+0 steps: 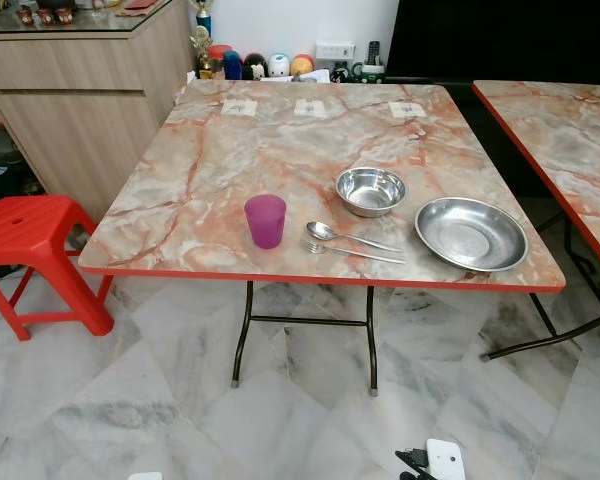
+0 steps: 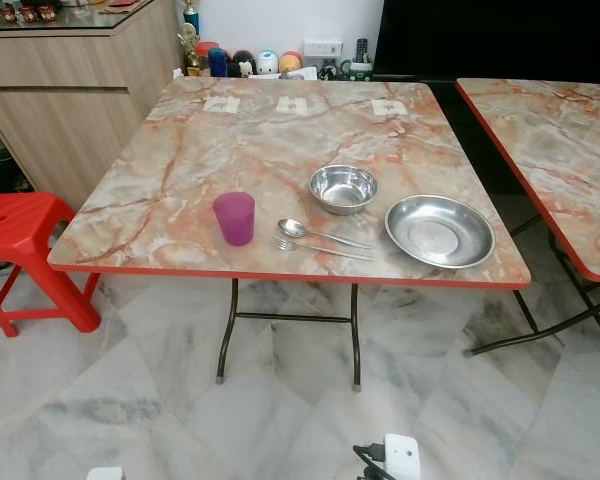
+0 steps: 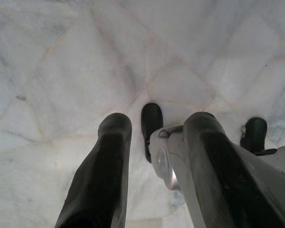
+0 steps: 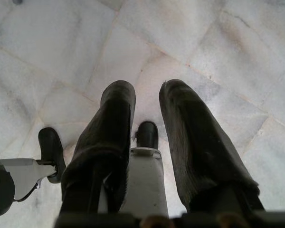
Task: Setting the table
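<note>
Standing a little back from the marble-patterned table (image 1: 230,160), the robot looks down on five pieces of tableware set near its front edge. A purple cup (image 1: 265,220) stands upright toward the left. Just beside it on the right lie a spoon (image 1: 350,237) and a fork (image 1: 352,252), close together and roughly parallel, their heads toward the cup. Behind them sits a small steel bowl (image 1: 370,190), and to the right of that a wider, shallow steel plate (image 1: 471,233), near the bowl but apart from it. A red plastic stool (image 1: 35,255) stands on the floor off the table's left corner, and a second table (image 1: 570,140) stands to the right. Both arms hang low over the pale marble floor (image 3: 61,57): the left gripper (image 3: 159,124) with fingers spread and empty, the right gripper (image 4: 147,92) also parted, holding nothing.
</note>
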Tool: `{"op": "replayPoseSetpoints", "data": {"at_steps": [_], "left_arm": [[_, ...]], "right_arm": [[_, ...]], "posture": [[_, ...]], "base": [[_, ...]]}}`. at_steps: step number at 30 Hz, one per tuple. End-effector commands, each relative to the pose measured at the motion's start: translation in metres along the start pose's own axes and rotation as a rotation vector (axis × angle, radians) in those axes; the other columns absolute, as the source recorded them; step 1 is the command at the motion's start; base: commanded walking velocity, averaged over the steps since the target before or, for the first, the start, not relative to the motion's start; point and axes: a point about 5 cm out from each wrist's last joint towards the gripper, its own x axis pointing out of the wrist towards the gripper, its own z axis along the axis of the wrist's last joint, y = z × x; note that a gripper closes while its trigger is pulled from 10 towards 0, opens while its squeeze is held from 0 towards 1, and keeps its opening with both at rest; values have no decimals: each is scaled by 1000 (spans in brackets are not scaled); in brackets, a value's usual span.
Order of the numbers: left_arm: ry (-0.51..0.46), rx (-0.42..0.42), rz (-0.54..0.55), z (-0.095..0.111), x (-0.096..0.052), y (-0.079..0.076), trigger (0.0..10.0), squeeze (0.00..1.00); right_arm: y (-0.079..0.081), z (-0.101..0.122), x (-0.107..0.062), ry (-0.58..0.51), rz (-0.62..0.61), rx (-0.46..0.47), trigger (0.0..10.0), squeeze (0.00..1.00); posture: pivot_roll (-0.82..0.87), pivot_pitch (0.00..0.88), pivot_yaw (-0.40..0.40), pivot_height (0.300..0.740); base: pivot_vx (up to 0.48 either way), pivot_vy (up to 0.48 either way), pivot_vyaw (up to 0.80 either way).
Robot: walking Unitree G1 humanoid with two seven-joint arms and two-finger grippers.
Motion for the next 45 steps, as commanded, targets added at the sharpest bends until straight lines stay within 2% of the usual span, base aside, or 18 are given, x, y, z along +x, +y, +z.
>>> {"op": "replayPoseSetpoints", "data": {"at_steps": [1, 6, 13, 26, 34, 45], "left_arm": [[0, -19, 4, -2, -1, 2, 10000, 0], [6, -7, 1, -1, 0, 2, 10000, 0], [9, -13, -8, -1, 0, -1, 10000, 0], [29, -14, -10, -7, -1, -2, 10000, 0], [36, -16, -9, -9, -1, -1, 10000, 0], [42, -17, -6, -10, -2, 0, 10000, 0]], "right_arm": [[-4, -5, -1, 11, -13, 21, 10000, 0], [-4, -3, -1, 16, -19, 20, 10000, 0], [6, 12, 3, 2, -12, 9, 10000, 0], [1, 14, 3, 5, -15, -1, 10000, 0], [1, 3, 1, 19, -12, -1, 10000, 0], [4, 4, 2, 21, -9, -1, 10000, 0]], "posture": [[105, 120, -13, 740], [104, 128, -14, 740], [103, 131, -19, 740], [106, 133, -18, 740], [108, 134, -14, 740], [110, 131, -13, 740]], "base": [[0, 0, 0], [0, 0, 0], [0, 0, 0], [0, 0, 0], [286, 0, 0], [314, 0, 0]]}}
